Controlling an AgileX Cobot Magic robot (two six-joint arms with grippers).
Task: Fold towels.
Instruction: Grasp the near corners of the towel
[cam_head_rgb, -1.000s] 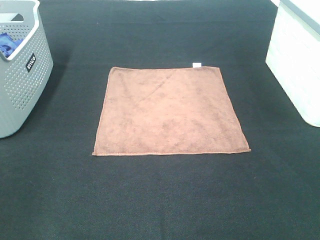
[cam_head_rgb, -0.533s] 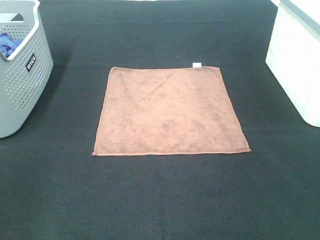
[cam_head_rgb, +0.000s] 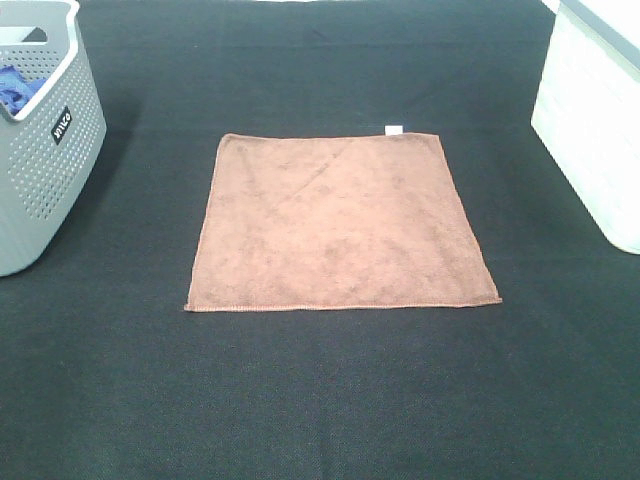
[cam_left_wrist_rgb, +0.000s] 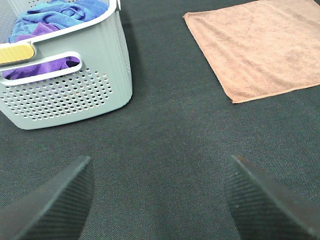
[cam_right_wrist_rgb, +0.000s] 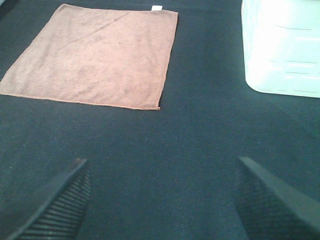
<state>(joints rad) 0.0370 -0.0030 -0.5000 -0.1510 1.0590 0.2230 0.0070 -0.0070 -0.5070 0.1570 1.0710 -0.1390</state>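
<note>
A reddish-brown square towel (cam_head_rgb: 335, 222) lies flat and unfolded in the middle of the dark table, with a small white tag (cam_head_rgb: 393, 129) at its far edge. It also shows in the left wrist view (cam_left_wrist_rgb: 262, 45) and the right wrist view (cam_right_wrist_rgb: 95, 55). My left gripper (cam_left_wrist_rgb: 159, 200) is open and empty, above bare table between the grey basket and the towel. My right gripper (cam_right_wrist_rgb: 162, 200) is open and empty, above bare table short of the towel's near right corner. Neither gripper shows in the exterior high view.
A grey perforated basket (cam_head_rgb: 40, 170) stands at the far left, holding blue and purple cloths (cam_left_wrist_rgb: 55, 15). A white container (cam_head_rgb: 595, 120) stands at the right edge; it also shows in the right wrist view (cam_right_wrist_rgb: 280, 45). The table is covered in dark cloth (cam_head_rgb: 320, 400).
</note>
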